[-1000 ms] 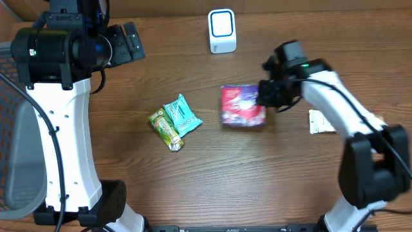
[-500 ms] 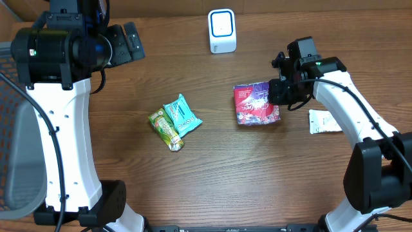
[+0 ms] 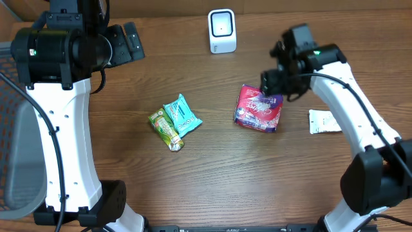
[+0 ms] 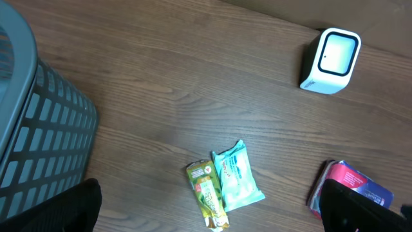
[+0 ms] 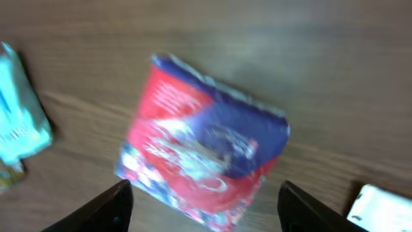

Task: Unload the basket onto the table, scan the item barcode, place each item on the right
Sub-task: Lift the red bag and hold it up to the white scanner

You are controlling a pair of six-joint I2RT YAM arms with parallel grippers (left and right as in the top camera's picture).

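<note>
The item, a red and purple packet (image 3: 259, 116), lies flat on the wooden table, right of centre. My right gripper (image 3: 270, 85) hovers just above its far edge, open, and nothing is between the fingers. In the right wrist view the packet (image 5: 206, 142) shows blurred beyond the open gripper (image 5: 206, 212), and neither finger touches it. The white scanner (image 3: 222, 30) with a blue-rimmed face stands at the back centre, also seen as the scanner (image 4: 329, 59) in the left wrist view. My left gripper (image 3: 129, 40) is held high at the back left, wide open and empty.
A teal packet (image 3: 182, 116) and a green packet (image 3: 166, 130) lie side by side left of centre. A white packet (image 3: 323, 121) lies at the right. A grey mesh basket (image 4: 32, 135) stands on the table's left side.
My right gripper carried the red and purple packet to the right, then opened and let it go. The packet now lies tilted on the table. The left arm has not moved.
</note>
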